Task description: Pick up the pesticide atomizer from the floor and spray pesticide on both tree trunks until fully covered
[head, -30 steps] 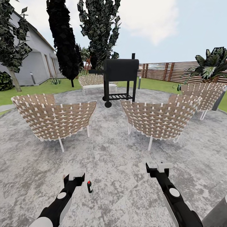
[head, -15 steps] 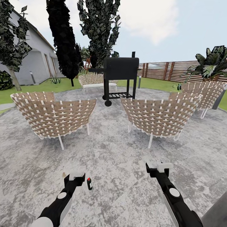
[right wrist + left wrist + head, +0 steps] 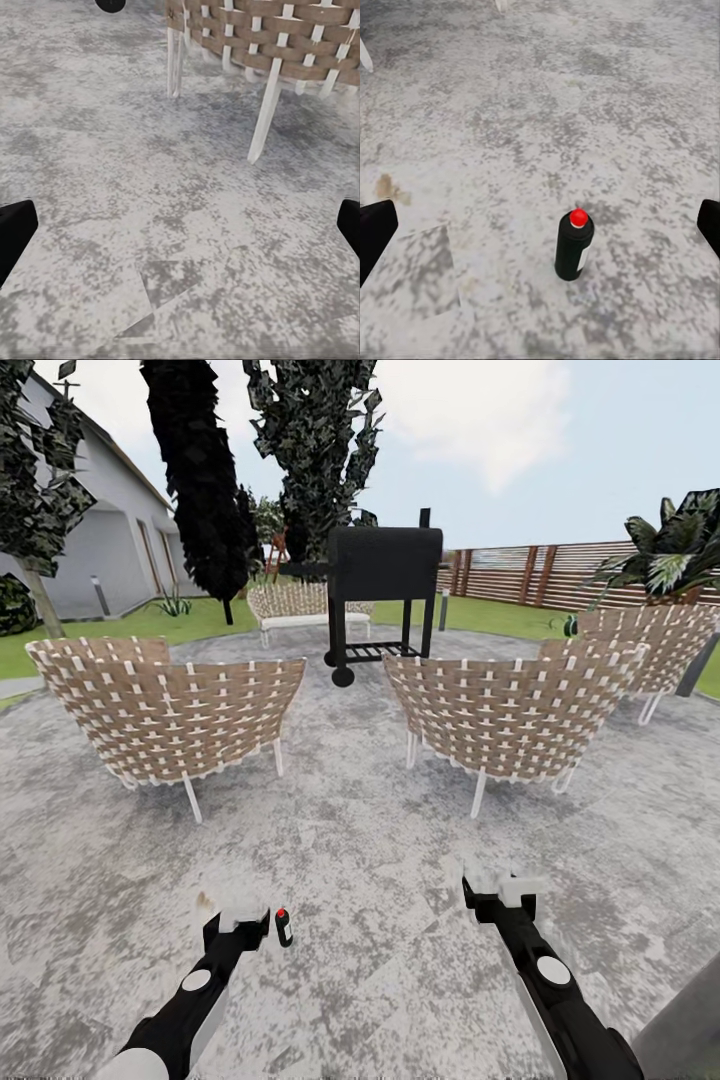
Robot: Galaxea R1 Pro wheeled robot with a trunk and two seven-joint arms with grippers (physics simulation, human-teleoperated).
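The pesticide atomizer (image 3: 284,927), a small black bottle with a red cap, stands upright on the grey stone floor. It is just right of my left gripper (image 3: 235,913). In the left wrist view the atomizer (image 3: 574,247) stands ahead of the open left gripper (image 3: 540,229), a little off its centre line and untouched. My right gripper (image 3: 503,885) is open over bare stone, with nothing between its fingers (image 3: 15,229). On the lawn at the far left stands a tree (image 3: 38,595) with a leaning pale trunk. Another tall dark-green tree (image 3: 312,450) rises behind the grill, its trunk hidden.
Two woven chairs (image 3: 170,710) (image 3: 510,715) stand ahead with a gap between them. Behind are a black grill (image 3: 383,565), a woven bench (image 3: 300,610), and a third chair (image 3: 655,650). A narrow black-leaved tree (image 3: 200,480), the house (image 3: 110,540), the lawn (image 3: 200,622) and the slat fence (image 3: 560,572) lie beyond.
The whole picture has shifted upward a little, so the camera moved. The atomizer now shows nearer the left gripper's tip. Both grippers stay open.
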